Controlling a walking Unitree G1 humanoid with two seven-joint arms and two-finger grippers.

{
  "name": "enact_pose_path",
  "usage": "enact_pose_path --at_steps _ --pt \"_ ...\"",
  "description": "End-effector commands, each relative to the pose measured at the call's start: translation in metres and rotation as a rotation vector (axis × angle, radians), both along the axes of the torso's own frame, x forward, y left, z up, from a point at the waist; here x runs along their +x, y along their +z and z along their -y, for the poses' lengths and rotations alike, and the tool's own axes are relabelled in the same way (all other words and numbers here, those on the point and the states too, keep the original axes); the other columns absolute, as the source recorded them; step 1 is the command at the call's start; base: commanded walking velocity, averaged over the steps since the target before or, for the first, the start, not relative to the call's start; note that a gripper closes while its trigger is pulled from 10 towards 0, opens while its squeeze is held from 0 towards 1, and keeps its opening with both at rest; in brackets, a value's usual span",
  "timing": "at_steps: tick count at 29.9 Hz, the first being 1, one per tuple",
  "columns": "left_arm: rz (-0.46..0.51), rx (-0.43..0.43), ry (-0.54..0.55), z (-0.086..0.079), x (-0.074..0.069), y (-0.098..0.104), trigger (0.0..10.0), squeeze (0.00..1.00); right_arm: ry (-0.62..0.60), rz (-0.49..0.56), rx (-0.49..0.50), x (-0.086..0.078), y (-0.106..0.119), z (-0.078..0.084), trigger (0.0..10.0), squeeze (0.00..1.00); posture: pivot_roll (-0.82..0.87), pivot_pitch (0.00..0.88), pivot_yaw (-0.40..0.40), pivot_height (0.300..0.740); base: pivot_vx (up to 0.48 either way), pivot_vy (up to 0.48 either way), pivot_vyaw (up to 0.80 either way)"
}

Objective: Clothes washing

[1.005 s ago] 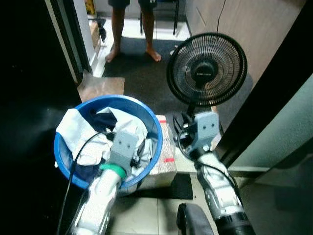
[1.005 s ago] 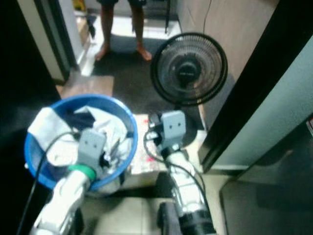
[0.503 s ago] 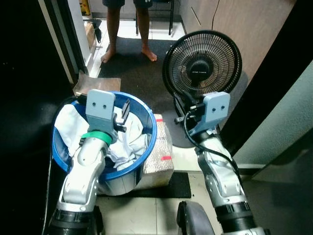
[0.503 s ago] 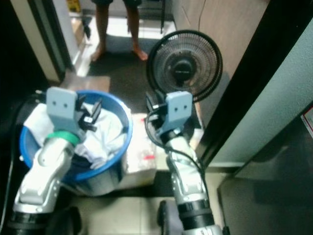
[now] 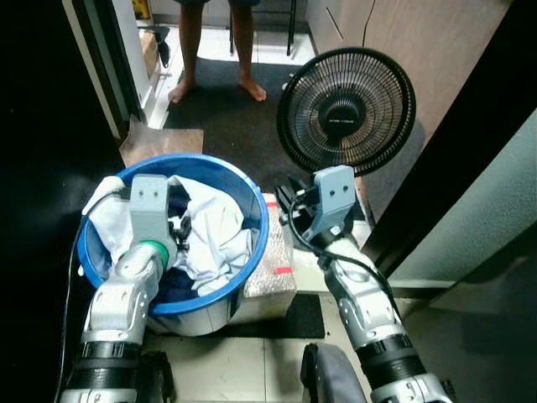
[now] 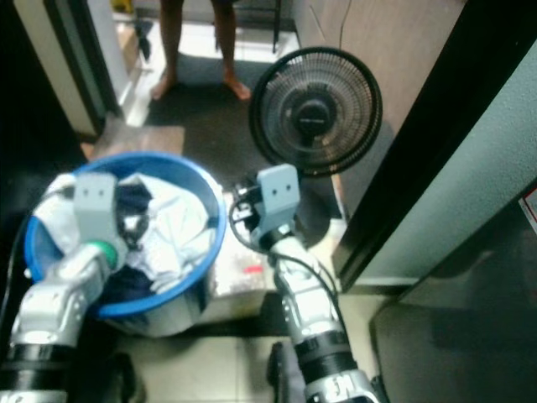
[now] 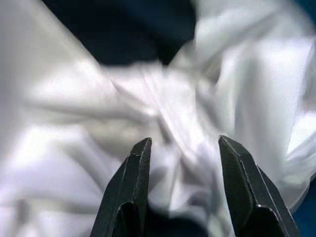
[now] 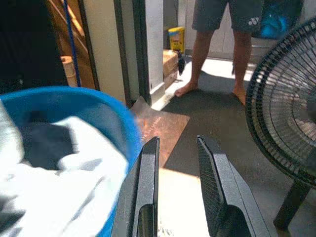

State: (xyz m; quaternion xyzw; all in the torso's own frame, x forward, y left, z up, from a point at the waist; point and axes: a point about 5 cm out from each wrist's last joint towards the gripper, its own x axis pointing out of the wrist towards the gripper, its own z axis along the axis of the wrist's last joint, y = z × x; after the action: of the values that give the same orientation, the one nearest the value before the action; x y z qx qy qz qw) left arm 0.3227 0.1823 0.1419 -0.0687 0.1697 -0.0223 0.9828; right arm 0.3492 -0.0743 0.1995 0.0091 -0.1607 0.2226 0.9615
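Two grippers work around a blue laundry basin (image 5: 252, 220) on the floor of a narrow passage, with the washing not yet lifted. The left gripper (image 7: 182, 168) is dipped into the basin near its middle, fingers spread apart just above a crumpled white garment (image 5: 214, 239), nothing yet caught between them. Dark blue clothing (image 5: 180, 201) lies among the white folds, and one white piece (image 5: 105, 214) spills over the basin's left edge. The right gripper (image 8: 177, 170) hovers off the basin's right rim, fingers parted a little and empty, aimed past the rim toward the doorway. A black standing fan (image 5: 346, 109) stands just behind that arm, and a person's bare feet (image 5: 218, 88) are planted at the far end of the dark mat (image 5: 226, 126). A foil-wrapped box (image 5: 277, 264) sits against the basin's right side.

The step in hand appears to be a pinch on the white garment. The risks are plain: tangled layers may come up together or slip free from a shallow bite, the draped piece could be dragged onto the floor, and a swing of the right arm could strike the fan close behind it.
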Motion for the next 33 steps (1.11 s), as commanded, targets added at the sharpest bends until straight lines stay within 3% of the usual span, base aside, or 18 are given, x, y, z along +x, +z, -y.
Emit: enact_pose_path --at_steps 1,6,7,19,20,21,23,24,33 --pt "-0.048 -0.034 -0.001 -0.001 -0.005 -0.008 10.0 0.00 0.002 -0.029 -0.009 -0.001 -0.009 0.000 10.0 0.00 0.10 0.159 -0.049 0.505 0.000 0.000 0.00" --pt "-0.100 -0.020 -0.003 -0.004 -0.018 -0.022 10.0 0.00 0.004 -0.028 -0.009 0.000 -0.010 0.000 10.0 0.00 0.11 0.157 -0.050 0.505 0.000 0.000 0.00" --pt "-0.127 0.017 0.005 -0.006 -0.026 -0.030 10.0 0.00 0.005 -0.025 -0.010 0.000 -0.010 0.000 10.0 0.00 0.11 0.156 -0.051 0.505 0.000 0.000 0.00" --pt "-0.114 0.062 -0.039 0.004 -0.036 -0.027 9.8 0.00 0.008 -0.018 -0.008 -0.001 -0.009 0.000 10.0 0.00 0.11 0.157 -0.051 0.505 0.000 0.000 0.00" --pt "-0.112 0.063 -0.044 0.006 -0.036 -0.027 7.6 0.00 0.007 -0.017 -0.008 -0.001 -0.009 0.000 10.0 0.00 0.10 0.159 -0.050 0.505 0.000 0.000 0.00" --pt "-0.100 0.063 -0.054 0.008 -0.036 -0.026 4.0 0.00 0.003 -0.014 -0.006 -0.001 -0.008 0.001 10.0 0.00 0.10 0.160 -0.050 0.505 0.000 0.000 0.00" --pt "-0.093 0.064 -0.058 0.009 -0.036 -0.025 4.0 0.00 0.001 -0.014 -0.006 -0.001 -0.008 0.001 10.0 0.00 0.10 0.160 -0.050 0.505 0.000 0.000 0.00" --pt "-0.085 0.063 -0.067 0.011 -0.036 -0.024 0.0 0.00 -0.001 -0.014 -0.005 -0.001 -0.008 0.002 10.0 0.00 0.10 0.163 -0.048 0.505 0.000 0.000 0.00" --pt "-0.053 0.075 -0.098 0.018 -0.038 -0.019 0.0 0.00 -0.004 -0.016 -0.003 -0.001 -0.009 0.003 10.0 0.00 0.10 0.167 -0.049 0.505 0.000 0.000 0.00"
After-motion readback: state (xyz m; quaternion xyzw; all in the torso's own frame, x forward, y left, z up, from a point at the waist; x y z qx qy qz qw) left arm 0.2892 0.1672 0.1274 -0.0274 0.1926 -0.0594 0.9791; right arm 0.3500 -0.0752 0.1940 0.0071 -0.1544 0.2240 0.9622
